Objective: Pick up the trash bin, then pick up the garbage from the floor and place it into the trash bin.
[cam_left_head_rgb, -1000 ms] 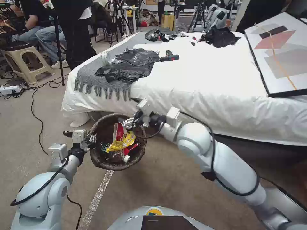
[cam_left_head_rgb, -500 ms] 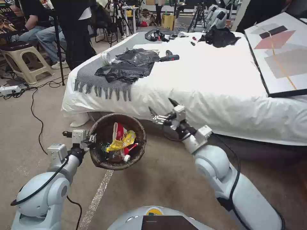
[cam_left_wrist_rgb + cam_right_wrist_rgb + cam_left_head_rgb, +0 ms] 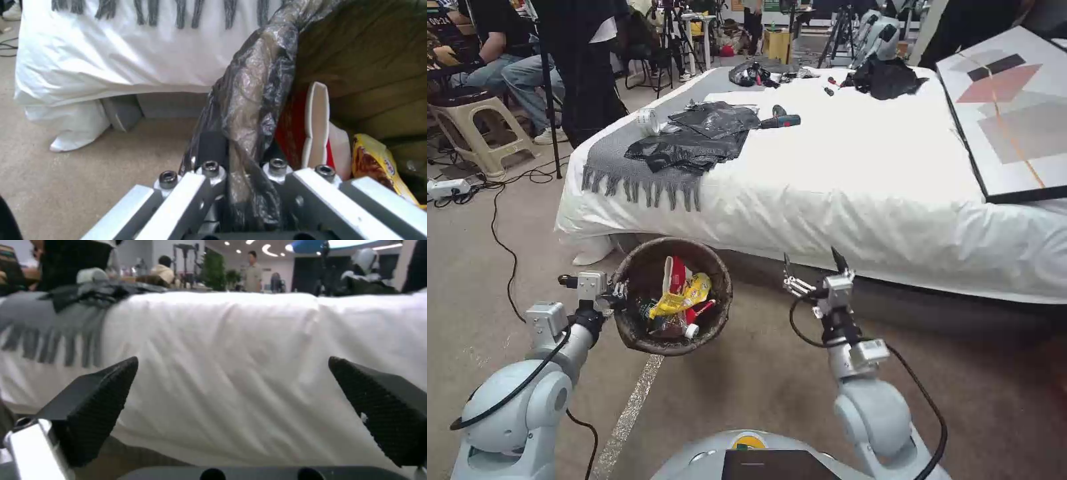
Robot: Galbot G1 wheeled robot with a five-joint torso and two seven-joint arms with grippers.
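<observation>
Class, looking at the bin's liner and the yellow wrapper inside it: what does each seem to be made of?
The crinkled dark bin liner looks like thin glossy plastic film: it wrinkles and catches light. The yellow snack wrapper is probably shiny printed plastic or foil, judging by its creased gloss.

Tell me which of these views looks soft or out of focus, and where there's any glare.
Right wrist view: soft throughout, the white bedsheet hazy and ceiling lights flaring behind it. Left wrist view: the bin liner shows shiny highlights, the left claw sharp. Head view: evenly lit, bedsheet bright, the trash bin crisp.
</observation>
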